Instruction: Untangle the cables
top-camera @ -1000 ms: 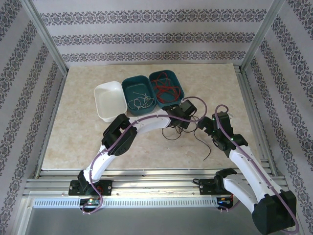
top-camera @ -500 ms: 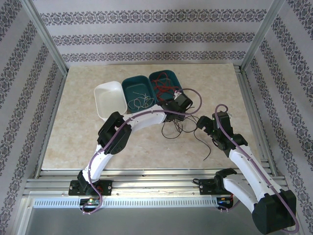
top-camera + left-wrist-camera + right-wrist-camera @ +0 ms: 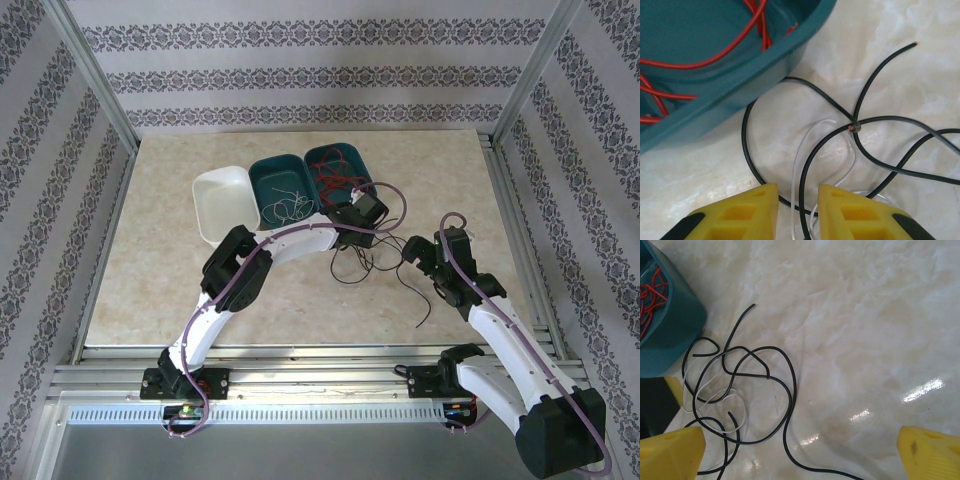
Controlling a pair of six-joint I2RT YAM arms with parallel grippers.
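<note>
Nearest the bases, the right gripper [image 3: 797,442] hangs high over the marble-patterned table [image 3: 160,260] with its jaws spread as wide as they go and nothing in them. It looks placed to steady the knot from its own side. Just beyond lie the cables [image 3: 768,376], a loose snarl of black loops with one pale strand threaded through, flat on the table and near the foot of the bins. The left gripper [image 3: 798,205] reaches in from the far side of the snarl, its yellow fingers drawn to a narrow gap astride a black lead and the white one. Neither is visibly pinched, so the jaws appear to be lining up a single strand to draw it free. Touching that tangle's outer loop is a teal bin [image 3: 765,65] holding red wires [image 3: 715,57]. A second teal bin [image 3: 283,170] beside it holds pale strands [image 3: 288,208], and a white tub [image 3: 215,178] stands leftmost, apparently one container per colour.
</note>
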